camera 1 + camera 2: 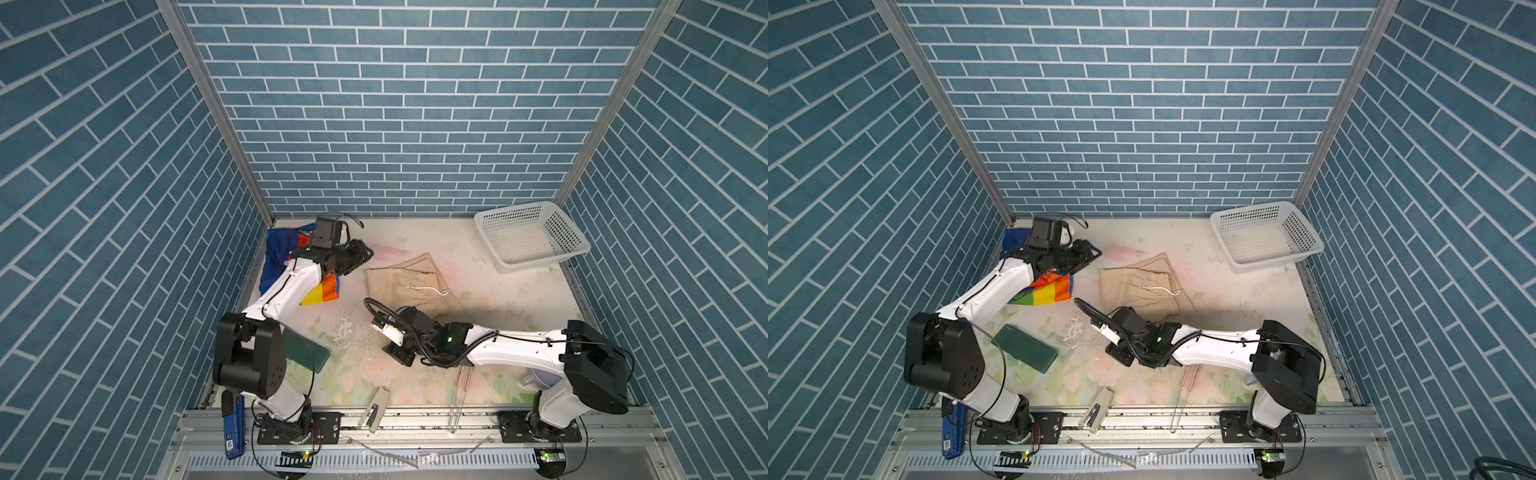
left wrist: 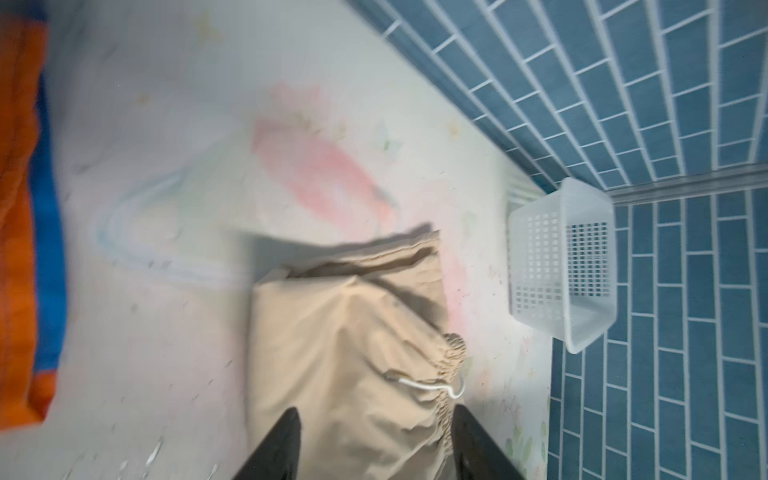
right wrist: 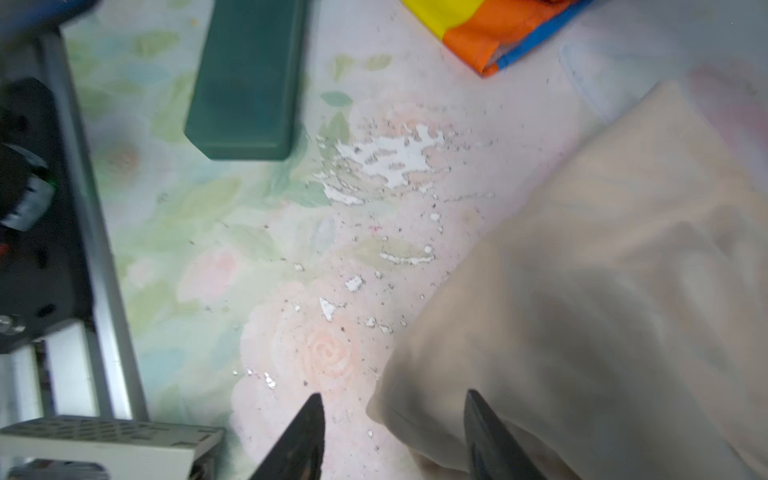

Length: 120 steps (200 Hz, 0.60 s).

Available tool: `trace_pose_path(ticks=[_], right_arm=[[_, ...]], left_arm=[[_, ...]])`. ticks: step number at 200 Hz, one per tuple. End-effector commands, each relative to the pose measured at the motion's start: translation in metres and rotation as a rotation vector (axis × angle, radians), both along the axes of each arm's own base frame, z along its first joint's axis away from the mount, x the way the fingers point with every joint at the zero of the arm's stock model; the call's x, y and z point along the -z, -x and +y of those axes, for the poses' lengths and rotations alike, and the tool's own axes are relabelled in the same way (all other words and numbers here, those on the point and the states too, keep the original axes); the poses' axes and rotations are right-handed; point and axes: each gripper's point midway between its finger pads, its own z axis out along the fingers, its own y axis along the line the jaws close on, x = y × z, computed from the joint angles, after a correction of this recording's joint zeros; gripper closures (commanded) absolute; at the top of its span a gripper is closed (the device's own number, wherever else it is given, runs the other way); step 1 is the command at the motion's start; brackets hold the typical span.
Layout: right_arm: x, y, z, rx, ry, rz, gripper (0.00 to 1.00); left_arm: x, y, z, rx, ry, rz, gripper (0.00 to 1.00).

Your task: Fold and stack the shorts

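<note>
Plain beige cotton shorts (image 1: pixel 399 278) with a white drawstring lie folded near the white perforated plastic basket (image 1: pixel 544 258). The shiny rainbow-striped shorts (image 1: pixel 322 293) lie crumpled well apart from that basket (partly under the left arm). The left gripper (image 2: pixel 376 415) and right gripper (image 3: pixel 395 399) both stand spread, pinching nothing.

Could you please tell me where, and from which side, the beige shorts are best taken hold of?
I would grip the gathered waistband of the beige shorts, near the white drawstring. It is the thickest, bunched edge, and it faces the right arm's side, so the right gripper, jaws open, could come in low from there.
</note>
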Motion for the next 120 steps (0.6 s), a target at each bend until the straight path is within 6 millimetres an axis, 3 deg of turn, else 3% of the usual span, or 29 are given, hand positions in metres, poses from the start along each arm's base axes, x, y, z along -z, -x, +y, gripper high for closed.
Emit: trace_pose_path(ticks=[1, 38, 63, 120], right_arm=[[0.011, -0.018, 0.004, 0.096, 0.091, -0.017, 0.46], [0.028, -0.028, 0.02, 0.126, 0.146, 0.003, 0.49], [0.036, -0.024, 0.02, 0.12, 0.14, 0.035, 0.49], [0.039, 0.016, 0.01, -0.057, 0.08, 0.127, 0.47]], left_arm=[[0.054, 0.04, 0.017, 0.009, -0.1, 0.137, 0.49], [0.099, 0.072, 0.03, -0.029, -0.059, 0.214, 0.51], [0.116, 0.078, 0.017, -0.017, 0.043, 0.206, 0.43], [0.137, 0.084, -0.003, 0.015, 0.095, 0.219, 0.36]])
